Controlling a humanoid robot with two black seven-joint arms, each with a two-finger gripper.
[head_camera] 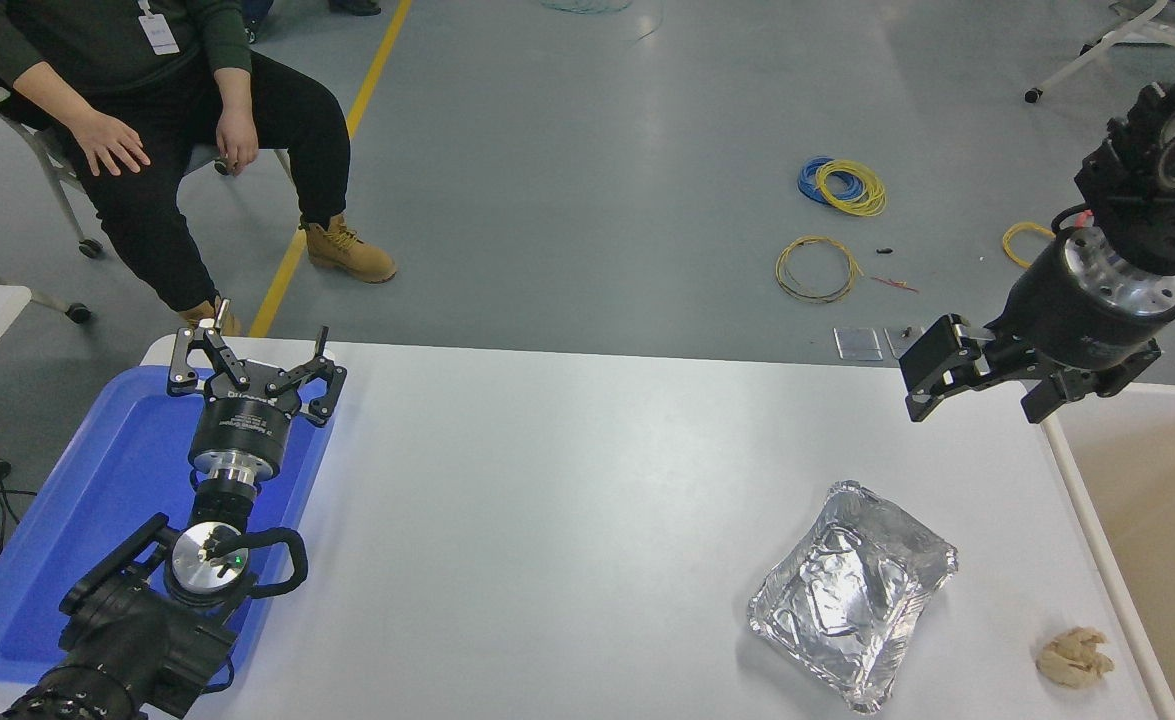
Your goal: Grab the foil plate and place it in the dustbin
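One foil plate (852,596) lies well below right gripper (987,385).

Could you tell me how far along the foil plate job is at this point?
Nothing is done yet: the foil plate lies on the table, ungripped. In hand: the right gripper hangs open above the table's far right. Left: grasp the plate and drop it into the dustbin at the right.

Dustbin (1162,500) (right side) is cut off at frame edge.
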